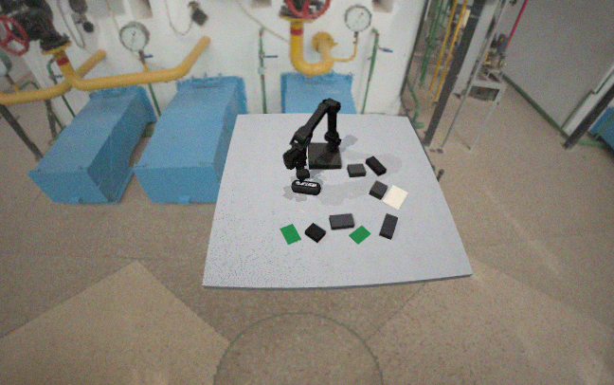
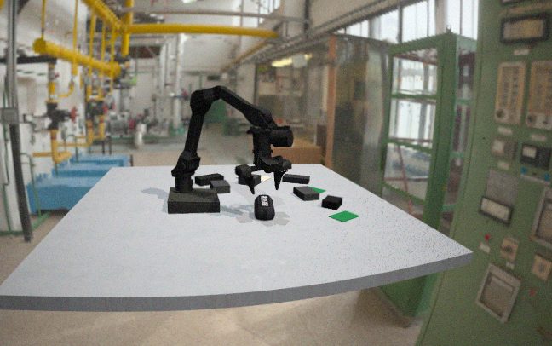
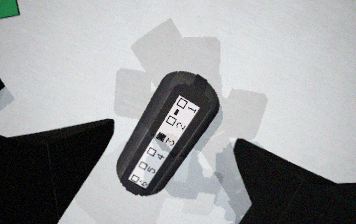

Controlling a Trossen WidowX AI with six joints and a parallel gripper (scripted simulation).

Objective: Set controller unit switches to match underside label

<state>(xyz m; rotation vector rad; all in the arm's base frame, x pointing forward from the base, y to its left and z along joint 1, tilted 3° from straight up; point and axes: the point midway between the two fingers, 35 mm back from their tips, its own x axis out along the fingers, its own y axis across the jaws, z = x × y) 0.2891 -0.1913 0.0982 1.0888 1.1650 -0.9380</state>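
The dark grey controller unit (image 1: 306, 187) (image 2: 264, 207) (image 3: 150, 172) lies face up on the bench (image 1: 251, 247), so its switches are visible. Its white label faces up in the wrist view. On it, square 3 is filled; squares 1, 2, 4, 5 and 6 are empty. My gripper (image 1: 301, 176) (image 2: 264, 189) (image 3: 176, 135) is open and empty. It hangs a little above the unit, one finger on each side, touching nothing.
The arm's base (image 1: 325, 156) stands just behind the unit. Several dark modules (image 1: 356, 170) (image 1: 341, 221) (image 1: 388, 226), a white plate (image 1: 395, 196) and two green cards (image 1: 290, 233) (image 1: 359, 234) lie to the right and front.
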